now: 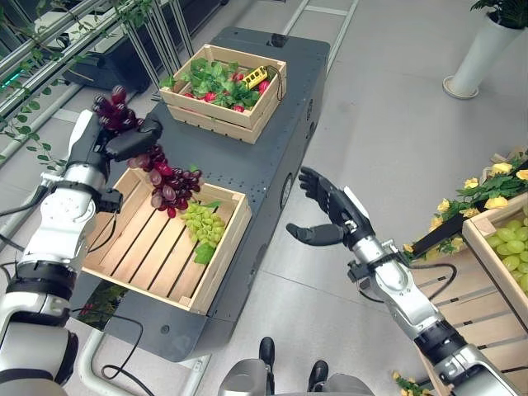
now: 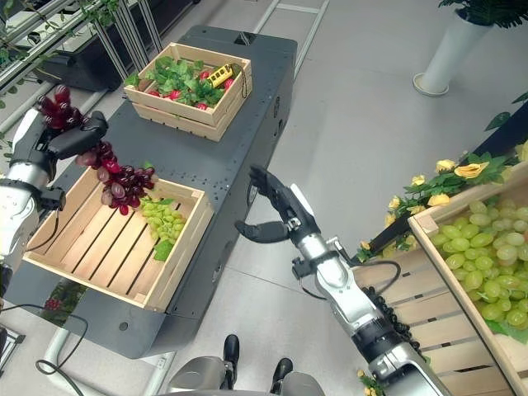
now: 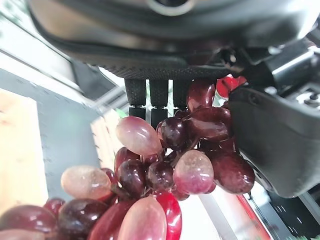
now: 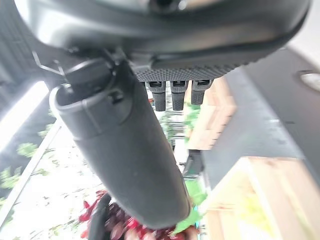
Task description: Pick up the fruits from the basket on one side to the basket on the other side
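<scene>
My left hand (image 1: 124, 136) is shut around the middle of a bunch of dark red grapes (image 1: 169, 183), which hangs over the far edge of the near wooden crate (image 1: 140, 264) on the dark cart. In the left wrist view the red grapes (image 3: 165, 165) sit between the fingers and thumb. A bunch of green grapes (image 1: 204, 223) with a leaf lies in that crate's far right corner. My right hand (image 1: 334, 210) hovers open and holding nothing over the floor, right of the cart. A second crate (image 2: 429, 239) at the far right holds many green grapes (image 2: 483, 264).
A smaller crate (image 1: 223, 87) of green leaves, red fruit and a yellow item stands at the cart's far end. Yellow flowers (image 1: 487, 186) line the right crate. A white planter (image 1: 483, 54) stands on the floor at the back right. Metal racks with vines run along the left.
</scene>
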Robot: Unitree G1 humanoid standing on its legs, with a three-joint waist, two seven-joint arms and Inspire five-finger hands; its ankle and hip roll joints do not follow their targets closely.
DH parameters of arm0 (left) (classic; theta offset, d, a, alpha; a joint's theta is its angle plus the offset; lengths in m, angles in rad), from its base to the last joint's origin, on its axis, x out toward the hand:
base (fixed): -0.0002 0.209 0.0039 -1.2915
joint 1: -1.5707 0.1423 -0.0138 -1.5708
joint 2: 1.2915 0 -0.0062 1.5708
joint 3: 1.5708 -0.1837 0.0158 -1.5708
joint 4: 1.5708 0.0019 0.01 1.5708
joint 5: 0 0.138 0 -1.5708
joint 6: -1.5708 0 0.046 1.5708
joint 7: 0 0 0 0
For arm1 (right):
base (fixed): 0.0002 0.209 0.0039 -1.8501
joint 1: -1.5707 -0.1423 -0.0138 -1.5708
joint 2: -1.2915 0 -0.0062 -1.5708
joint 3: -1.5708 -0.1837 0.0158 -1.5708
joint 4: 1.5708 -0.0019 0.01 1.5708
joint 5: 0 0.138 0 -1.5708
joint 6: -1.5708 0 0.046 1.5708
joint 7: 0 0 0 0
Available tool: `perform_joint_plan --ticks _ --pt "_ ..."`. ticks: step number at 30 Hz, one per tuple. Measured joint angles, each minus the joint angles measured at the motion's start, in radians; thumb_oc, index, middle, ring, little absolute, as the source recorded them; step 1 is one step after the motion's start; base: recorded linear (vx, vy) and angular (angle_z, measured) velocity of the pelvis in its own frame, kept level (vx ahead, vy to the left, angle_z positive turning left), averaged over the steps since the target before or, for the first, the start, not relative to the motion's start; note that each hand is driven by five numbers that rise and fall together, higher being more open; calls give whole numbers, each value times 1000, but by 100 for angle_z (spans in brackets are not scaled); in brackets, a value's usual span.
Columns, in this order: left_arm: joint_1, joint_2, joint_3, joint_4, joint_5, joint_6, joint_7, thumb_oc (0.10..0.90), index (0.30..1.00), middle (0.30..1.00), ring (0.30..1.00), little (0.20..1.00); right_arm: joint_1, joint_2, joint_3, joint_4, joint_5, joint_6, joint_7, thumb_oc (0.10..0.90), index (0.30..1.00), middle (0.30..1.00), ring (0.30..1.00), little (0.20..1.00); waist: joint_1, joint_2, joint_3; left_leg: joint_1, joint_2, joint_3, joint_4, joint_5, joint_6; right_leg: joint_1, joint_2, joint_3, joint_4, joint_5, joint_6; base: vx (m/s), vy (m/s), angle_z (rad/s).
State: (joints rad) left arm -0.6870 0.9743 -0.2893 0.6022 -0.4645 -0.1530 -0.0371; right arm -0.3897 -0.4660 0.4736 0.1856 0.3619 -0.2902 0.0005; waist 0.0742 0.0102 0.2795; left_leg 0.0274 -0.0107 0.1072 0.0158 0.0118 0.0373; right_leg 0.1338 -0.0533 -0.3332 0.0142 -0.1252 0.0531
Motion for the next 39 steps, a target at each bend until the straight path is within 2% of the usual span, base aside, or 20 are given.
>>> perform_joint_plan --ticks 4,6,13,17,20,27,31,39 --pt "-153 16 -120 -7 -22 10 -30 400 300 300 300 300 -122 8 24 -6 17 75 0 800 900 900 900 900 -1 1 -2 0 -4 3 -36 24 6 2 4 10 -54 39 3 -63 -80 -10" --pt "-223 17 -146 -15 -23 13 -40 400 300 300 300 300 -178 7 45 -17 82 116 1 800 900 900 900 900 -3 1 -2 5 -7 3 -50 29 9 4 4 27 -77 59 7 -45 -60 -20" --pt "-402 15 -286 -38 -61 19 -50 400 300 300 300 300 -285 10 62 -23 132 215 17 800 900 900 900 900 -16 2 -2 47 -17 4 -81 34 14 33 -1 47 -102 72 17 -16 -47 -8" --pt "-468 -5 -332 -63 -61 38 -50 400 300 300 300 300 -355 14 83 -14 199 262 20 800 900 900 900 900 -29 4 -3 57 -17 8 -88 35 14 38 -1 52 -102 73 18 -15 -39 -6" --pt "-518 -59 -376 -67 -62 41 -48 400 300 300 300 300 -375 17 92 3 248 298 21 800 900 900 900 900 -43 5 -4 71 -17 8 -93 35 14 48 -2 55 -102 73 18 -16 -24 -3" --pt "-555 -154 -416 -73 -61 61 -48 400 300 300 300 300 -432 43 93 67 305 335 -2 800 900 900 900 900 -65 5 -4 76 -17 13 -95 35 14 48 -2 63 -102 73 18 -9 -4 -4" --pt "-573 -166 -449 -71 -61 63 -50 400 300 300 300 300 -487 31 93 83 317 343 -35 800 900 900 900 900 -72 6 -4 86 -16 11 -100 34 14 50 -2 78 -102 74 19 -12 2 -10" --pt "-613 -186 -452 -48 -62 63 -96 400 300 300 300 300 -575 6 113 148 363 355 -45 800 900 900 900 900 -88 6 -5 89 -17 14 -100 35 14 52 -3 82 -102 75 20 0 0 0"
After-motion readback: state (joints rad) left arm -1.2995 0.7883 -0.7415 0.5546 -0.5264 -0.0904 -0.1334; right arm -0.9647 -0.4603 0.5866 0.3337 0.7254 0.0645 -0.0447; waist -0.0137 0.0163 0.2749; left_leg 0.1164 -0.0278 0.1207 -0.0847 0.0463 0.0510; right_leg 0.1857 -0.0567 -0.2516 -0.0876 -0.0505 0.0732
